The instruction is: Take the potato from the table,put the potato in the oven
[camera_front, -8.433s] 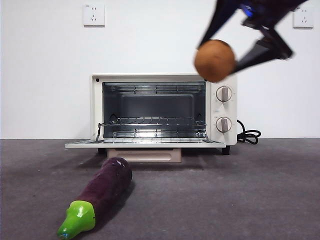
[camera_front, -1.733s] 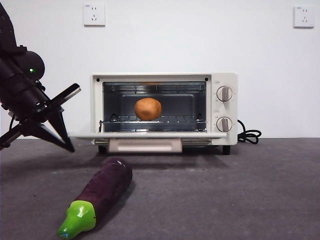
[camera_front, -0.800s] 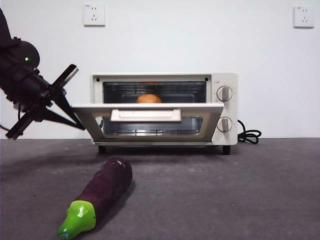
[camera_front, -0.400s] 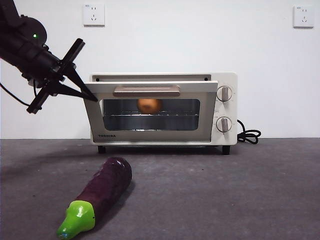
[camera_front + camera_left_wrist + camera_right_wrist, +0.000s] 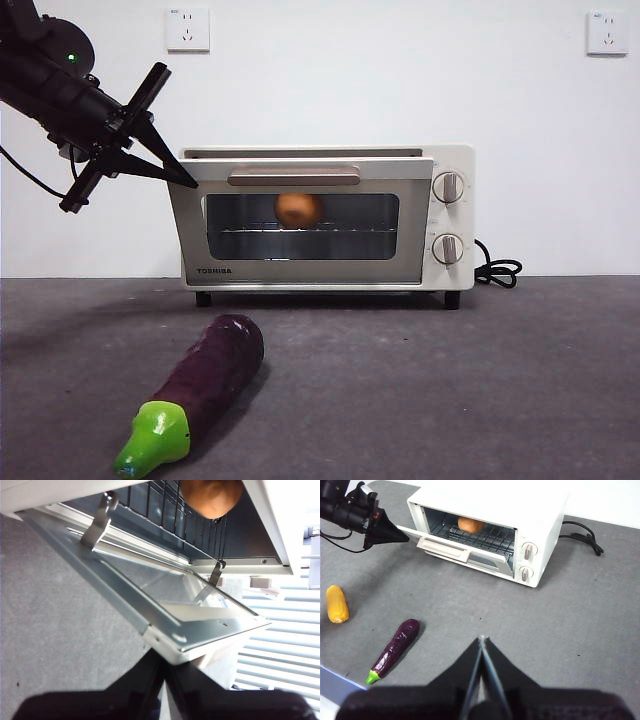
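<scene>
Potato (image 5: 297, 209): roundish, orange-brown, resting on the wire rack inside the oven (image 5: 445, 215), seen in the front view through the dark glass of the door (image 5: 302, 270); in the left wrist view it appears as a brown lump (image 5: 212, 496) on the rack bars. Oven: cream-white box with two round knobs (image 5: 447, 187) and a black cord (image 5: 497, 270), standing on the grey desk (image 5: 480, 380). Its door is tilted nearly upright, the top edge with the beige handle (image 5: 294, 177) leaning slightly outward, a narrow gap remaining. Left tool (image 5: 160, 150): at the door's upper corner on the side away from the knobs, jaws spread apart, one tip touching the door edge. Right tool (image 5: 481, 642): high above the desk, well apart from the oven, jaws closed together with nothing between them. Eggplant (image 5: 205, 383): long, purple, green-stemmed, lying on the desk in front of the oven. Yellow object (image 5: 337, 604): lying on the desk beyond the eggplant, visible only from the right wrist.
</scene>
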